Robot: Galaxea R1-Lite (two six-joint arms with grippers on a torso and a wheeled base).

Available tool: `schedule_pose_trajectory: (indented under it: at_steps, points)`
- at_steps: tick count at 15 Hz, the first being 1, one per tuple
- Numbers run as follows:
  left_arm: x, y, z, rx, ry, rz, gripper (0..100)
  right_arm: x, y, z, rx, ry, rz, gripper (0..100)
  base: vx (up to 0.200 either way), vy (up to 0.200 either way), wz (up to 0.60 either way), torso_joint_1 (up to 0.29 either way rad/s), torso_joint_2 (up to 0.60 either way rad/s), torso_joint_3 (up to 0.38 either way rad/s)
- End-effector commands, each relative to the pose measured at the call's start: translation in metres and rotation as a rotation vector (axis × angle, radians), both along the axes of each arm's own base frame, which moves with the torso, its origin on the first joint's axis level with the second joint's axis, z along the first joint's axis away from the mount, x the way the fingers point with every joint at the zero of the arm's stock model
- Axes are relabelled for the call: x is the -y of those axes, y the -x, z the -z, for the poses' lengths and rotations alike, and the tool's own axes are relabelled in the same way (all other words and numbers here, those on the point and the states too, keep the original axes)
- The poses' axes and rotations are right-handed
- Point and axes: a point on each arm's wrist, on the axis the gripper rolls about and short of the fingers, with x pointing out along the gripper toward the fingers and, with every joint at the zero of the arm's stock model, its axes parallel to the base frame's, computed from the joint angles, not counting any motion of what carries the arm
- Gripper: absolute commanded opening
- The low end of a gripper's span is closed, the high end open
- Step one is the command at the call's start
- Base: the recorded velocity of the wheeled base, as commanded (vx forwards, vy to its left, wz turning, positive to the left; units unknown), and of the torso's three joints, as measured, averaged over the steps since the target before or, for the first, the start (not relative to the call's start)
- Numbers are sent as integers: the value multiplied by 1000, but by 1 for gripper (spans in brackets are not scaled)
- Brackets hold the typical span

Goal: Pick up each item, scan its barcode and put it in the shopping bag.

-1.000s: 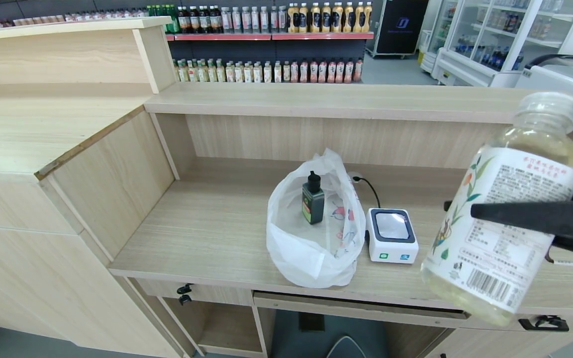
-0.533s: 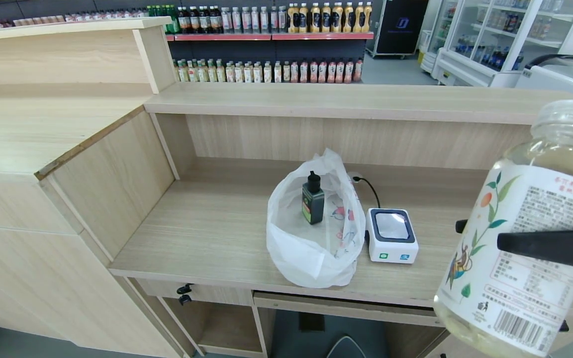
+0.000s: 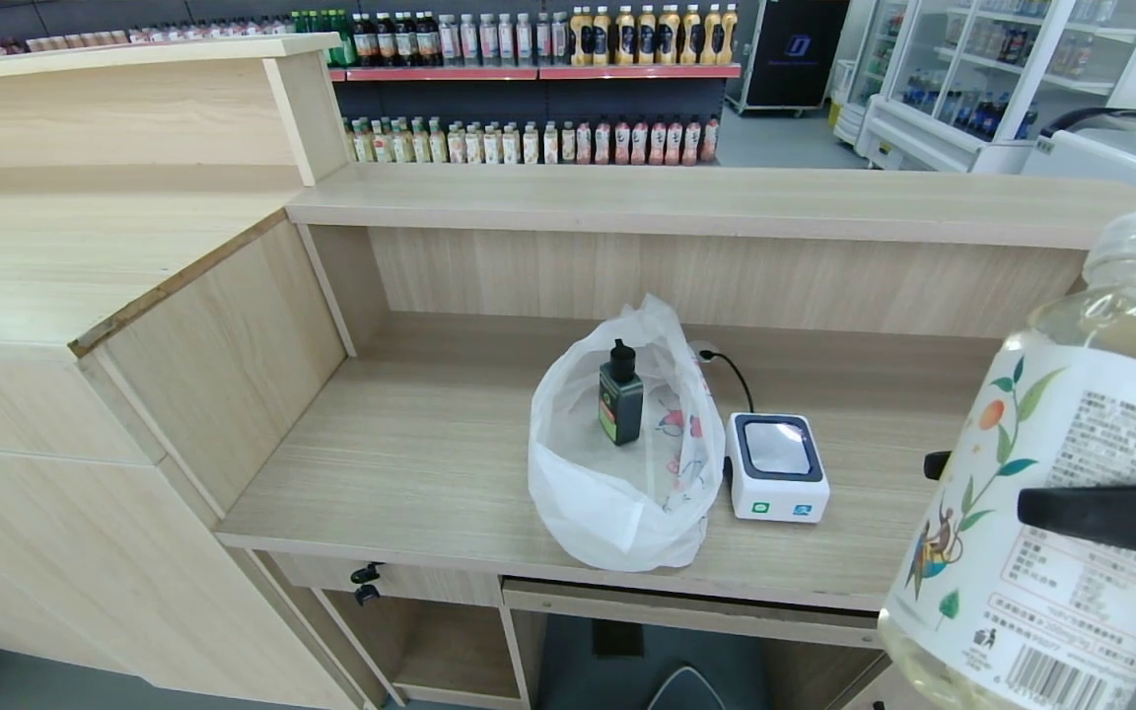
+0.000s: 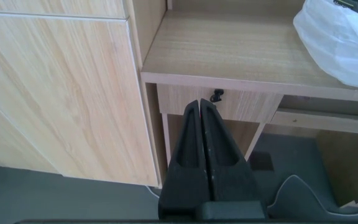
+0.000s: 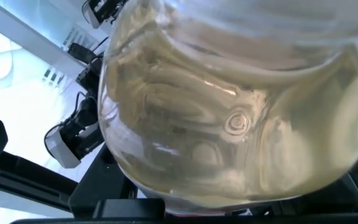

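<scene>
The right tool is clamped on the bottle, held tilted in the air right of the scanner, barcode low and turned from its window, so scanning looks undone. The bag stands open on the counter just beside the scanner, a dark bottle upright inside; the left tool, fingers together, hangs below the counter's edge.

We see our left gripper, its black tapered fingers pressed together, low before the near edge of the pale wooden counter, where a crumpled white plastic shopping bag sits toward the right.
</scene>
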Motion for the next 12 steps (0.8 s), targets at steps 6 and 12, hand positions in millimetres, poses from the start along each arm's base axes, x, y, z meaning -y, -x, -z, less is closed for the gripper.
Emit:
schedule_pose_trajectory:
  at_steps: [6,12]
  points:
    - [0,0,0,0,0,0,0,2,5,-4,24,-10,1,0,0,0,0,0,0,0]
    - [0,0,0,0,0,0,0,8,4,-5,45,-7,40,0,0,0,0,0,0,0]
